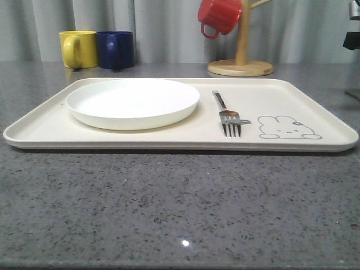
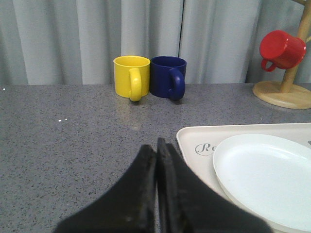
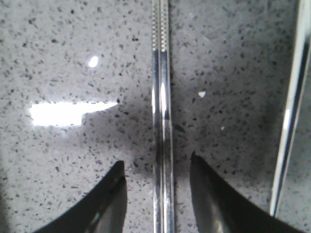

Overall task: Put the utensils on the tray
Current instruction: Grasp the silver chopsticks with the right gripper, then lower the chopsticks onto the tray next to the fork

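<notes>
The cream tray (image 1: 315,147) lies across the grey counter, its corner with script lettering (image 2: 204,148) in the left wrist view. A silver fork (image 1: 228,115) rests on it beside the rabbit drawing (image 1: 287,128), tines toward the front. My left gripper (image 2: 157,145) is shut with nothing in it, hovering over the counter by the tray's corner. My right gripper (image 3: 156,167) is open, its fingers either side of the pair of silver chopsticks (image 3: 161,97) lying side by side on the counter. Another slim silver utensil handle (image 3: 291,102) lies beside them.
A round white plate (image 1: 133,103) sits on the tray's left half. A yellow mug (image 1: 77,49) and a blue mug (image 1: 116,49) stand at the back left. A wooden mug tree (image 1: 242,56) carrying a red mug (image 1: 219,16) stands at the back right.
</notes>
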You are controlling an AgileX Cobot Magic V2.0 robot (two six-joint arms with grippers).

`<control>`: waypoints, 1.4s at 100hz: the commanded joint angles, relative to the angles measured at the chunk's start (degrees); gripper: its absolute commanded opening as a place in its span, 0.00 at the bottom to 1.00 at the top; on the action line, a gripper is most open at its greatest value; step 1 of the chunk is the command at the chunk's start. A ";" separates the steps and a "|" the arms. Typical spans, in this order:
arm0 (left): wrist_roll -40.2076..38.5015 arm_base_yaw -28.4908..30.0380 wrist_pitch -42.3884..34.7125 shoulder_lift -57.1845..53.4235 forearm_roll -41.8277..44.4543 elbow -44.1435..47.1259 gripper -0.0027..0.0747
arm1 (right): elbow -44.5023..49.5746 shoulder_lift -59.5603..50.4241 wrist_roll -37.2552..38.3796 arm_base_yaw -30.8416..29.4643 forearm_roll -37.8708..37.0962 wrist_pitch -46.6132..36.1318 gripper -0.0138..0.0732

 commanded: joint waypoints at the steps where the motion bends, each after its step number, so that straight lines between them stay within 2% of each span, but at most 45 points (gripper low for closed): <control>1: -0.50 -0.42 -4.42 -0.01 0.02 -1.59 0.01 | -1.27 -2.26 -0.71 -0.29 -0.62 -0.21 0.54; 57: -0.50 -0.42 -4.42 -0.01 0.02 -1.59 0.01 | -1.27 -0.04 -0.71 -0.29 -0.62 0.03 0.53; 67: -0.50 -0.42 -4.42 -0.01 0.02 -1.59 0.01 | -1.27 -0.04 -0.71 -0.29 -0.62 0.14 0.44; 81: -0.50 -0.42 -4.42 -0.01 0.02 -1.59 0.01 | -1.27 -0.04 -0.53 -0.29 -0.62 0.52 0.17; 88: -0.50 -0.42 -4.42 -0.01 0.02 -1.59 0.01 | -1.27 -0.10 0.00 -0.29 -0.57 0.41 0.10; 119: -0.50 -0.42 -4.42 -0.01 0.02 -1.59 0.01 | -1.27 -4.48 5.60 0.66 -0.35 -0.03 0.11; 140: -0.50 -0.42 -4.42 -0.01 0.02 -1.59 0.01 | -1.27 -10.74 12.18 7.27 -0.02 -1.98 0.11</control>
